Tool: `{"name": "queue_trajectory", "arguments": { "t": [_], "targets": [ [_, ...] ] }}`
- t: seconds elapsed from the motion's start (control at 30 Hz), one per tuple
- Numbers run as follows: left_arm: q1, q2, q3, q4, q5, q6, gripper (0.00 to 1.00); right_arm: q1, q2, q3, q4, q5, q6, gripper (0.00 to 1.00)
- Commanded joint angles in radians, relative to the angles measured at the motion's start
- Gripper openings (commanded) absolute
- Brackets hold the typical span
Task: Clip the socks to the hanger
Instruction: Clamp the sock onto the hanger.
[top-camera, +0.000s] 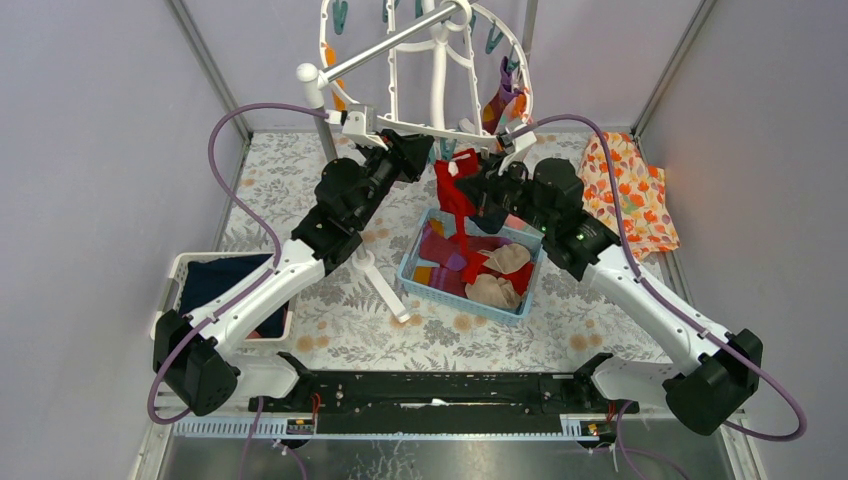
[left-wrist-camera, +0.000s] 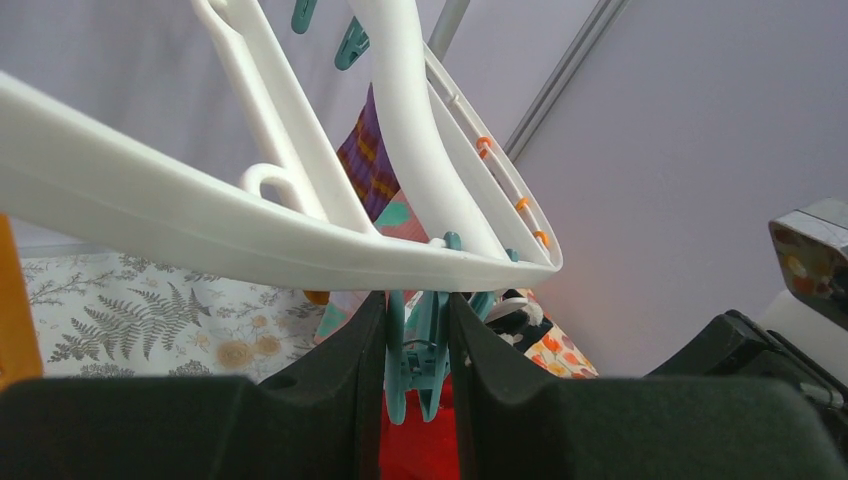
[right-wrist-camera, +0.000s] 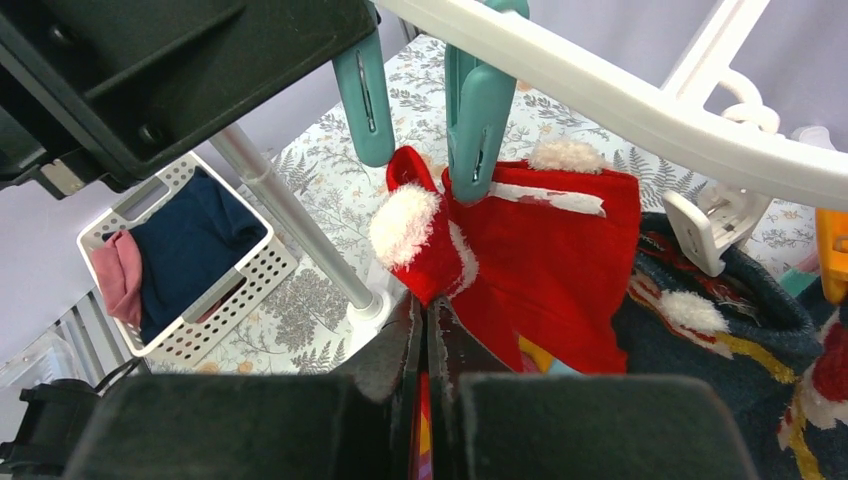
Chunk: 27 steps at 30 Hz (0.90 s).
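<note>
The white hanger (top-camera: 325, 45) hangs at the back centre; its rim also shows in the left wrist view (left-wrist-camera: 200, 225) and the right wrist view (right-wrist-camera: 620, 110). My left gripper (top-camera: 432, 150) (left-wrist-camera: 418, 300) is shut on a teal clip (left-wrist-camera: 420, 350) just under the rim. My right gripper (top-camera: 478, 178) (right-wrist-camera: 427, 310) is shut on a red sock (right-wrist-camera: 550, 260) (top-camera: 452, 190) with white fluffy trim. It holds the sock's top edge up at the tips of the teal clip (right-wrist-camera: 475, 120). I cannot tell whether the clip bites the sock. Several more socks lie in a blue basket (top-camera: 415, 275) below.
A purple patterned sock (top-camera: 503, 100) hangs on the hanger's right side, and a navy sock (right-wrist-camera: 720, 330) hangs beside the red one. The grey rack pole (right-wrist-camera: 290, 215) stands left of centre. A white basket (top-camera: 172, 280) with navy and pink cloth sits at left. An orange floral cloth (top-camera: 625, 190) lies at right.
</note>
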<state>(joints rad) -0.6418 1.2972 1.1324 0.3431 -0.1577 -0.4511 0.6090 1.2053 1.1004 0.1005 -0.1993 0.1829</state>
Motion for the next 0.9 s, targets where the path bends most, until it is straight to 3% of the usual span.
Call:
{"name": "queue_trajectory", "arguments": {
  "t": [0.0, 0.87],
  "targets": [
    [-0.005, -0.013, 0.020, -0.015, -0.037, -0.015, 0.12, 0.008, -0.028, 0.041, 0.021, -0.011, -0.008, 0.00],
    [-0.007, -0.014, 0.013, -0.006, -0.027, -0.026, 0.12, 0.028, -0.007, 0.082, 0.000, -0.002, -0.010, 0.00]
  ]
}}
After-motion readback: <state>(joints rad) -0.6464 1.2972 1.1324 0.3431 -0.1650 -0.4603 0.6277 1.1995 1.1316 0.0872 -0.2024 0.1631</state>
